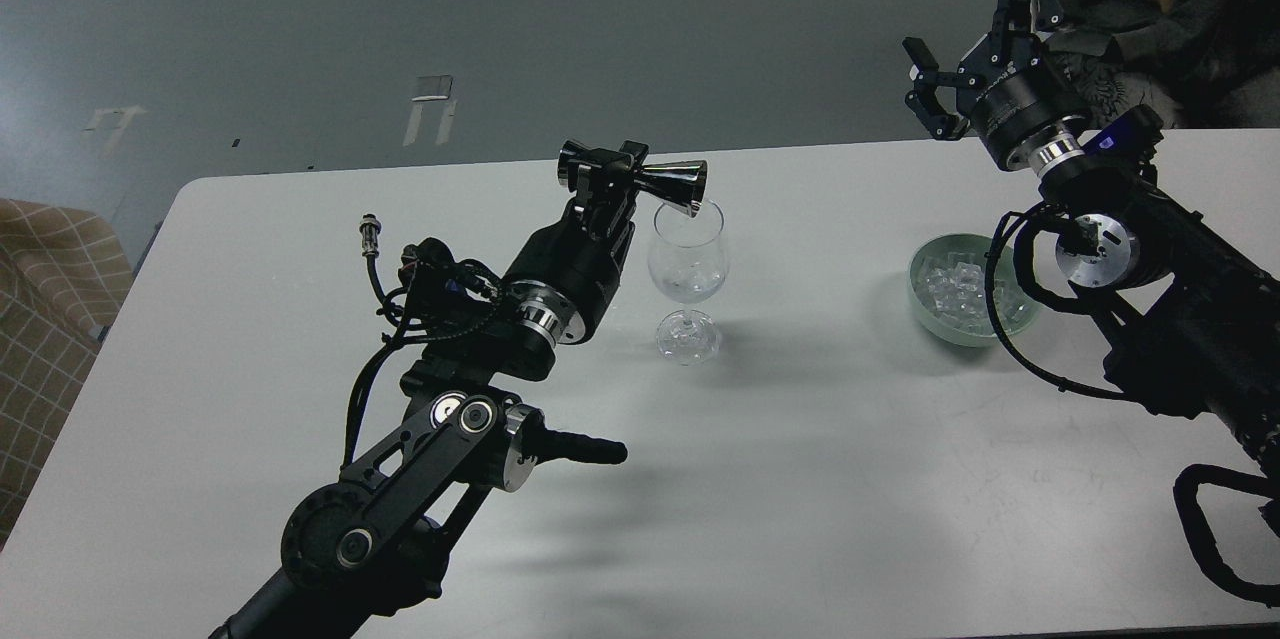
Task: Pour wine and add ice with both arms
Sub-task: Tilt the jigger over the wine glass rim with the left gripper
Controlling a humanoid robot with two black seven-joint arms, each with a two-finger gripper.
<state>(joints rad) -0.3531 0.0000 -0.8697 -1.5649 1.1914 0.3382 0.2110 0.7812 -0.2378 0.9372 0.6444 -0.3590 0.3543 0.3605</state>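
Item: my left hand [605,181], closed around the waist of a dark mirror-finish metal double-cone jigger [634,178], held on its side, mouth at the rim of a clear stemmed wine glass [686,281] standing mid-bench [800,479]. Wine not discernible. Item: pale green round bowl [925,304] of small clear ice cubes [950,291], right of the glass. Item: my right hand [968,54], fingers spread, empty, raised beyond the bowl.

You see a shiny dark jigger [640,179], clear glass [687,264], pale green bowl [925,304], white table [800,479], and tan checked cloth [45,319].
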